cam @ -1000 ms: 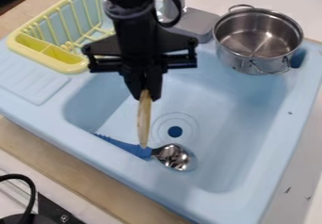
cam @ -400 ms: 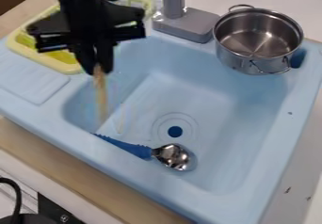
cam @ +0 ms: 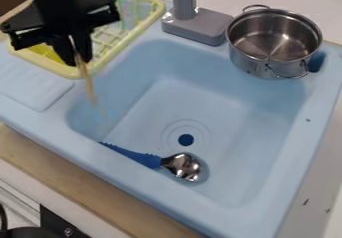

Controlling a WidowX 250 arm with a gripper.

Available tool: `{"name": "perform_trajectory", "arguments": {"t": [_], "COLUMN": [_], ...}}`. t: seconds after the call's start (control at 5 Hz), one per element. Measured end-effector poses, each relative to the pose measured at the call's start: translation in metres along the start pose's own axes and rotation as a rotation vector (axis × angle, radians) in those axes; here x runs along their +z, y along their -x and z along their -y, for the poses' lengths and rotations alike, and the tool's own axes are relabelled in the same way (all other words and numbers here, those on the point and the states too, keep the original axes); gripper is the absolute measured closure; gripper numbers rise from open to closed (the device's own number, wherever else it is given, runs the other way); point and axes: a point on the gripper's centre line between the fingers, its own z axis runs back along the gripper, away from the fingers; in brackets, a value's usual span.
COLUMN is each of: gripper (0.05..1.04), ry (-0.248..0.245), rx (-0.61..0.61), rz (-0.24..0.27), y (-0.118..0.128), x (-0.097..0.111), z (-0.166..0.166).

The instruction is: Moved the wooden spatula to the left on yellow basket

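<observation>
My gripper [cam: 80, 62] hangs at the upper left, over the near edge of the yellow basket [cam: 140, 32]. It is shut on the wooden spatula [cam: 88, 84], which points down from the fingertips, slightly blurred, with its lower end above the left side of the sink. The arm hides the left part of the basket.
In the light blue sink [cam: 220, 112] lies a spoon with a blue handle [cam: 143, 158]. A steel pot [cam: 274, 42] stands at the back right corner, and a grey faucet [cam: 194, 24] rises behind the basin, right of the basket.
The gripper has moved left and a little up in the view, from above the basin to beside the basket, carrying the wooden spatula. Spoon and pot have stayed put.
</observation>
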Motion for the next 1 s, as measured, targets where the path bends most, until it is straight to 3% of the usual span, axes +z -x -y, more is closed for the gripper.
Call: {"name": "perform_trajectory", "arguments": {"t": [0.4,0.6,1.0], "gripper": [0.996,0.996,0.996], "ry": [0.006,0.012,-0.059], "rx": [0.115,0.166,0.213], "rz": [0.061,0.055,0.030], "y": [-0.034,-0.049,-0.065], "x": [-0.015,-0.020,-0.035], "z": [-0.004,-0.002,-0.010]}}
